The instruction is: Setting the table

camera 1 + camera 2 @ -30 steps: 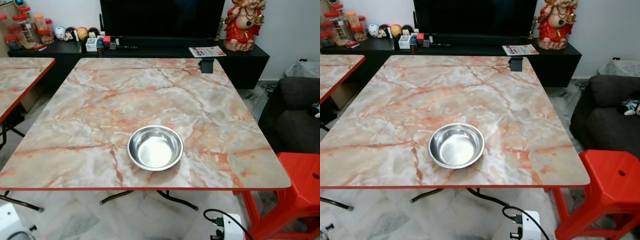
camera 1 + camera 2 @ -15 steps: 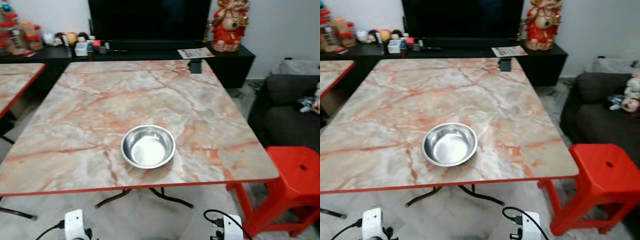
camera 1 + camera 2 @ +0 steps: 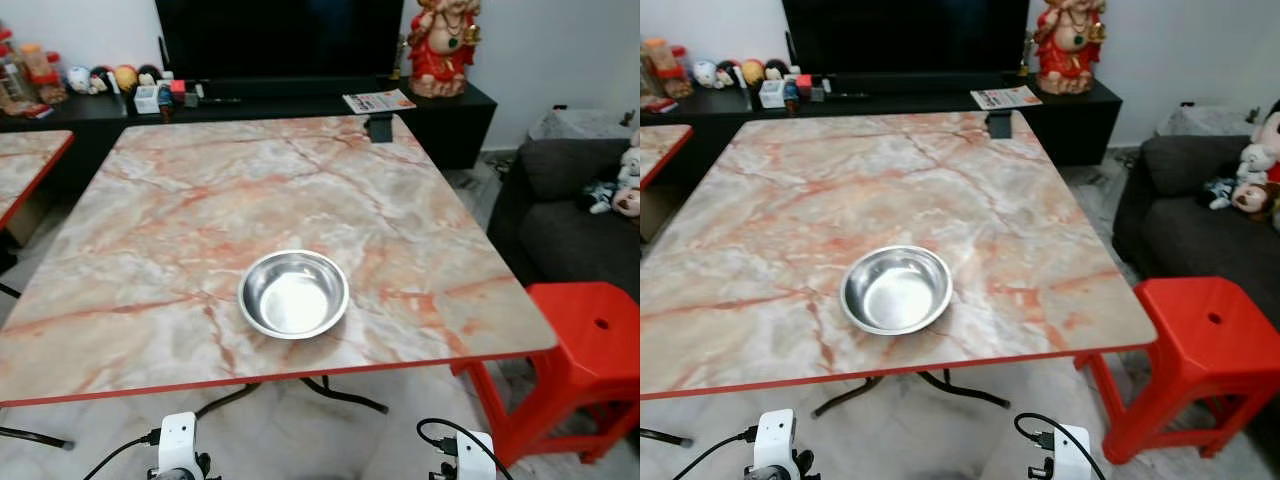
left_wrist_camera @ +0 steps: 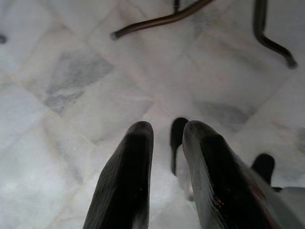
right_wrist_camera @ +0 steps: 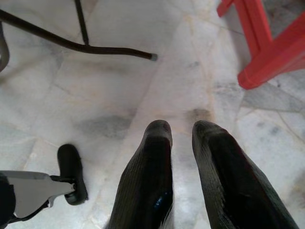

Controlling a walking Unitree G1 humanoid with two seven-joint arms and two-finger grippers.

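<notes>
Steel is what the bowl [image 3: 294, 294] is made of; it is seen empty on the marble table [image 3: 180, 200], toward the near edge and a little right of centre, with nothing else laid. Both arms hang below the tabletop. The left gripper [image 4: 164, 131] is held with its fingers nearly together, a narrow gap between the tips, clamped on nothing; the right gripper [image 5: 181, 131] is likewise nearly closed and empty.

Trouble is judged likeliest from the bowl's place near the edge: a raised arm could catch it and push it off. The red stool [image 3: 1200, 340], close by the table's right corner, could be struck on an approach from that side.

Floor tiles [image 4: 57, 81] and the table's dark legs [image 5: 95, 47] are shown by the wrist views; the tabletop, the sofa [image 3: 1200, 200] and the TV bench [image 3: 250, 100] are shown by the head views.
</notes>
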